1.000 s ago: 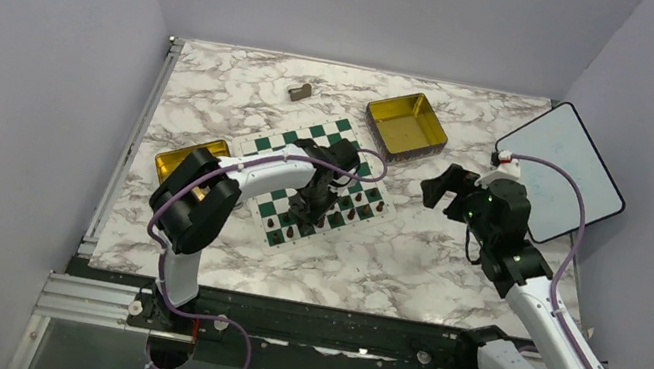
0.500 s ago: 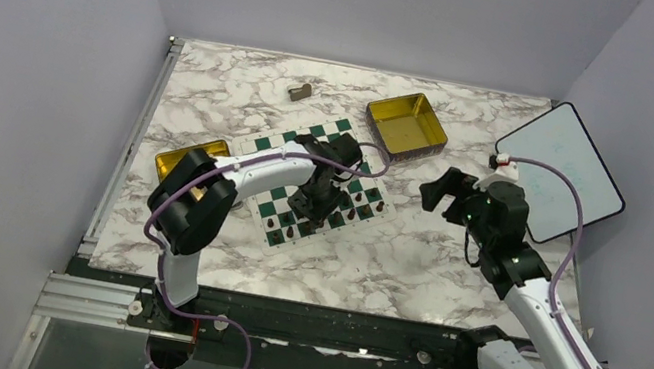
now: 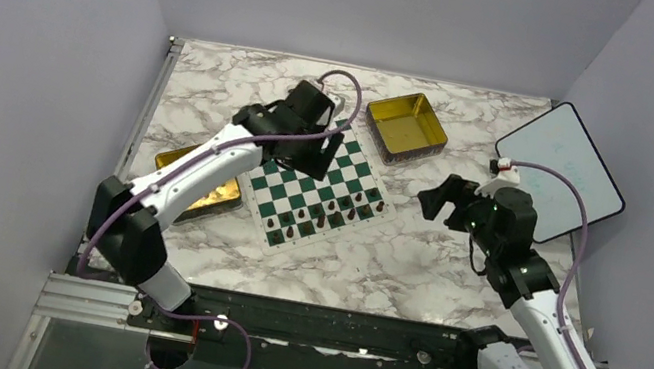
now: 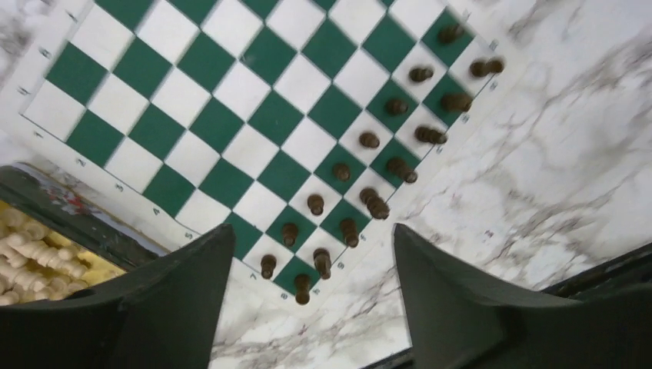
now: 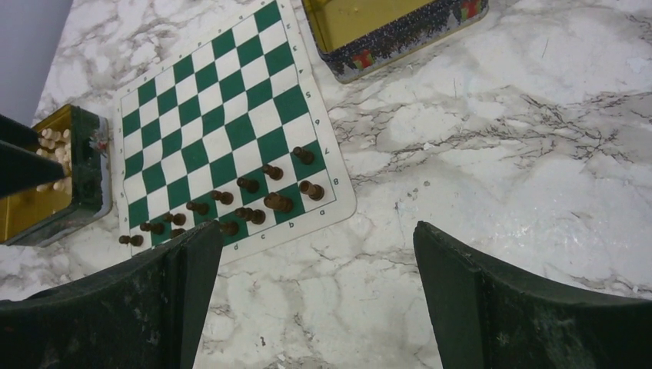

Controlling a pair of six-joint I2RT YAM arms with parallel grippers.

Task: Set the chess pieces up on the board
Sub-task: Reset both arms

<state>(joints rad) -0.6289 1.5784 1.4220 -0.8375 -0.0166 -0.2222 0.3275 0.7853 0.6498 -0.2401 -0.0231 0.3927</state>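
The green and white board [image 3: 274, 187] lies mid-table, also seen in the left wrist view [image 4: 231, 115] and the right wrist view [image 5: 215, 115]. Several dark brown chess pieces [image 3: 330, 214] stand in two rows along its near-right edge [image 4: 369, 140] [image 5: 247, 184]. My left gripper [image 3: 308, 151] hangs high over the board's far side, open, with nothing between its fingers [image 4: 311, 231]. To the right of the board, my right gripper [image 3: 443, 197] hovers over bare marble, wide open and empty [image 5: 315, 231].
A gold tin [image 3: 201, 185] holding pale pieces [image 4: 31, 254] sits at the board's left edge. An empty gold tin [image 3: 404, 125] stands behind the board on the right. A white panel with a black rim [image 3: 559, 170] lies at the far right.
The left gripper opened, rose from among the pieces at the board's near side and swung back toward the board's far-left corner. The right arm barely moved.
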